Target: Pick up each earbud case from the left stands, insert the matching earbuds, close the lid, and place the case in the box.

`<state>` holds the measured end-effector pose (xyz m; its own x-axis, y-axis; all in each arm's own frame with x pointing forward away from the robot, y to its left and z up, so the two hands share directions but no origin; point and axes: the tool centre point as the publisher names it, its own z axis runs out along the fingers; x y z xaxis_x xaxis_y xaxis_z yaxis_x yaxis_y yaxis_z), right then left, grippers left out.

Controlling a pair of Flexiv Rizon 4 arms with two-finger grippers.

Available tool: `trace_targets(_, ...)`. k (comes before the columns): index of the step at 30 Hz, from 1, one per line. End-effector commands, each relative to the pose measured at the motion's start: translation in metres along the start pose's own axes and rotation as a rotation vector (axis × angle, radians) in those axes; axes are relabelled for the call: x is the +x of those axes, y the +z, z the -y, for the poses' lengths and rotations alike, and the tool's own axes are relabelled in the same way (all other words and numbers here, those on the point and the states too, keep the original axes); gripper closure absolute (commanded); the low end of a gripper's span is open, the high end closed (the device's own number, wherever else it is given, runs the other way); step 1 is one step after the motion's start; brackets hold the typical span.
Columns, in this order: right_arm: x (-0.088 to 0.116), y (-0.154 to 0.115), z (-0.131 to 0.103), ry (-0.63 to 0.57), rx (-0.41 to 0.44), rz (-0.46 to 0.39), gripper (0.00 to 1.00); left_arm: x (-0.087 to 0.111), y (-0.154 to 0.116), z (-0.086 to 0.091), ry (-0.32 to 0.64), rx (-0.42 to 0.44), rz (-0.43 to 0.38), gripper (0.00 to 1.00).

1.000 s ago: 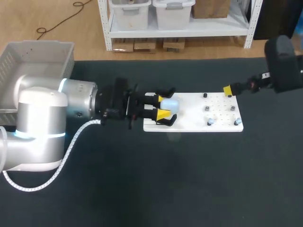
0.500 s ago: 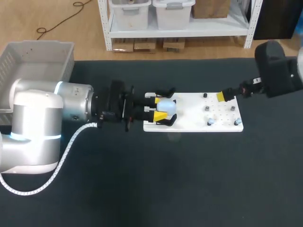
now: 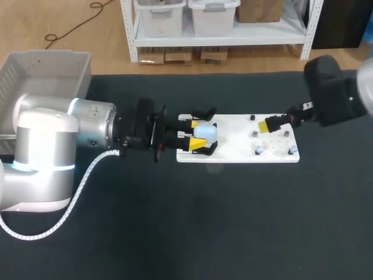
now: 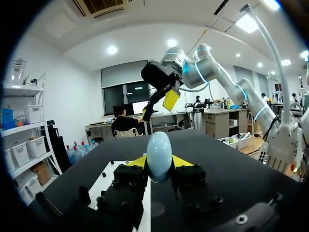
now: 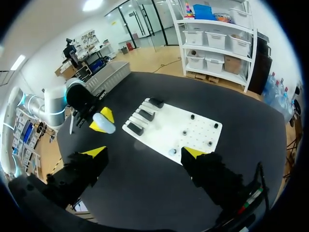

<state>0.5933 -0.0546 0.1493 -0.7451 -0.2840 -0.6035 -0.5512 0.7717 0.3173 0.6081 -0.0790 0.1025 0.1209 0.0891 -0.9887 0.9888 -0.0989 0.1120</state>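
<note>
A pale blue earbud case is held lid closed just above the left end of the white board, and my left gripper is shut on it. In the left wrist view the case stands upright between the yellow tips of my left gripper. Black stands line the board's left end. Two small earbuds sit on pegs at its right end. My right gripper hovers open above that end. From the right wrist, my right gripper looks down on the board and the case.
A grey box stands at the table's far left corner and also shows as the box beyond my left arm. Dark pegs stick up from the board's right half. Black table surface surrounds the board.
My right arm has swung left, bringing its gripper from the board's right edge to over the pegs. My left gripper drew back slightly with the case.
</note>
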Motion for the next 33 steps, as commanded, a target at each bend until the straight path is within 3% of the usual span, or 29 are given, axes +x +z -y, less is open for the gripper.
trace_targets(1,-0.001,0.001,-0.014,-0.006,0.0,-0.007,0.0,0.001,0.0,-0.001,0.0,0.004,0.0,1.0)
trace_targets(13,0.0,0.01,-0.042,0.007,-0.001,-0.026,0.0,0.001,0.0,-0.001,0.0,0.004,0.0,1.0)
trace_targets(33,0.01,0.055,-0.078,0.05,0.012,-0.082,0.0,0.001,0.0,-0.001,0.0,0.004,0.0,1.0)
